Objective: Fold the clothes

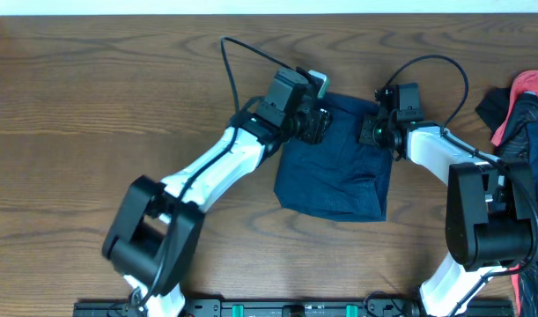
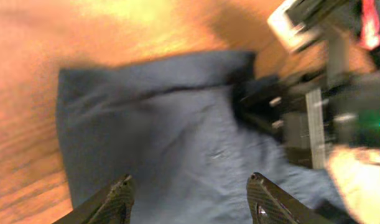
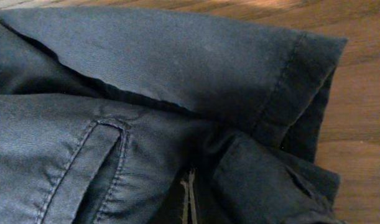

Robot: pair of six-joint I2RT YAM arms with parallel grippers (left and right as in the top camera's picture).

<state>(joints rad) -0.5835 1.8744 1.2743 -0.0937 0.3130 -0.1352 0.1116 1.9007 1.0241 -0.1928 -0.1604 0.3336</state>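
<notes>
The clothes (image 1: 335,167) are dark navy shorts lying in a folded block on the wooden table (image 1: 92,106). My left gripper (image 1: 320,123) hovers over their upper left edge. In the left wrist view it is open (image 2: 190,186), with bare blue cloth (image 2: 177,124) between its fingers (image 2: 118,193) and nothing held. My right gripper (image 1: 372,132) sits at the upper right edge of the shorts. In the right wrist view its tips (image 3: 188,193) are shut together down in a dark crease of the shorts (image 3: 177,56), beside a stitched pocket; I see no cloth between them.
A heap of other garments, red and dark (image 1: 524,106), lies at the right edge of the table. The right arm's base (image 1: 489,211) stands at the front right and the left arm's base (image 1: 150,233) at the front left. Black cables arc above both wrists.
</notes>
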